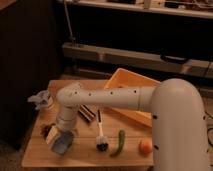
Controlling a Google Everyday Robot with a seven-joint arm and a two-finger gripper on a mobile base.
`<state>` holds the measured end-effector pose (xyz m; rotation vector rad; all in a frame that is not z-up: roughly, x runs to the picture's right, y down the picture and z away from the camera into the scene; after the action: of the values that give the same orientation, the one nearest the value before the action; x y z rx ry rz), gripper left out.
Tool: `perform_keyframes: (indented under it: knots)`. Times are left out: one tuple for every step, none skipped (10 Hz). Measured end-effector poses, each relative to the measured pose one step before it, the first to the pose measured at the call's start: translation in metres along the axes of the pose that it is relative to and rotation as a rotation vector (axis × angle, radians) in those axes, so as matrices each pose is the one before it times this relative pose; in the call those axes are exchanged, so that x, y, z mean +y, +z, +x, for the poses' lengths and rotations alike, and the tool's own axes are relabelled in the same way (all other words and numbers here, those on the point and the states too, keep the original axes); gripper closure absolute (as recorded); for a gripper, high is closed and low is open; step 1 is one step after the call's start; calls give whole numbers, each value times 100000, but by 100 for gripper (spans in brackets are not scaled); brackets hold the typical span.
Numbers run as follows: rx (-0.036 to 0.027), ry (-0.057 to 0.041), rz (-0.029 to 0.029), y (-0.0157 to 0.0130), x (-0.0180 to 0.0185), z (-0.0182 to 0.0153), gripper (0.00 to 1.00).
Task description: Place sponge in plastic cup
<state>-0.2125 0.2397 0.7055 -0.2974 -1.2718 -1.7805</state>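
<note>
My gripper hangs at the front left of the wooden table, pointing down at the end of the white arm. The blue-grey sponge sits at its tip with a pale yellow side towards the left, and the gripper is open above the tabletop. I cannot make out the plastic cup; the gripper and sponge hide the spot beneath them.
A pale grey-white ragged container stands at the back left. A dish brush, a green pepper and an orange fruit lie along the front. A yellow bin sits at the back right, with dark items beside the arm.
</note>
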Motion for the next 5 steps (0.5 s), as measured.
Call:
perform_keyframes:
  knots:
    - [-318,558,79,207,285,-105,20]
    - [-119,664,264,159,298,-61,20]
    - [296,1246,1111,47,350,-105,20]
    - [915,1276,1715,-169,524,-135,20]
    - [2029,836,1742,-753,492,-111,20]
